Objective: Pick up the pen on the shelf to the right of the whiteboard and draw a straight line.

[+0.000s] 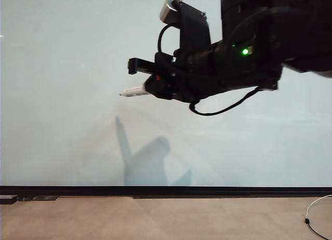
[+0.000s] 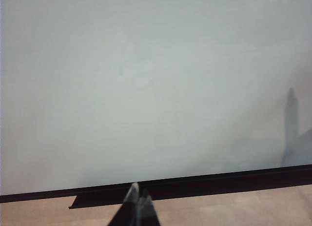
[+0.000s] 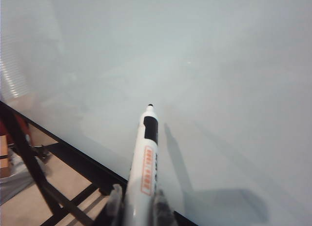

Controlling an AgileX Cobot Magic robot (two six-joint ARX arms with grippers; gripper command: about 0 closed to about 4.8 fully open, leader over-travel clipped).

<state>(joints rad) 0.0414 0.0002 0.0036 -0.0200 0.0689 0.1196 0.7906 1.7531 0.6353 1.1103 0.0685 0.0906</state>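
My right gripper reaches in from the right in front of the whiteboard and is shut on the pen. The pen is a slim white marker that points left, and its dark tip stands off the board. Its shadow falls lower on the board. In the right wrist view the pen sticks out from between the fingers of the right gripper towards the whiteboard. My left gripper is shut, holds nothing and hangs low before the whiteboard. No straight line shows on the board. The shelf is out of view.
A thin black strip borders the board's lower edge, with beige floor below it. A white cable lies on the floor at the right. Black frame bars stand beside the board in the right wrist view.
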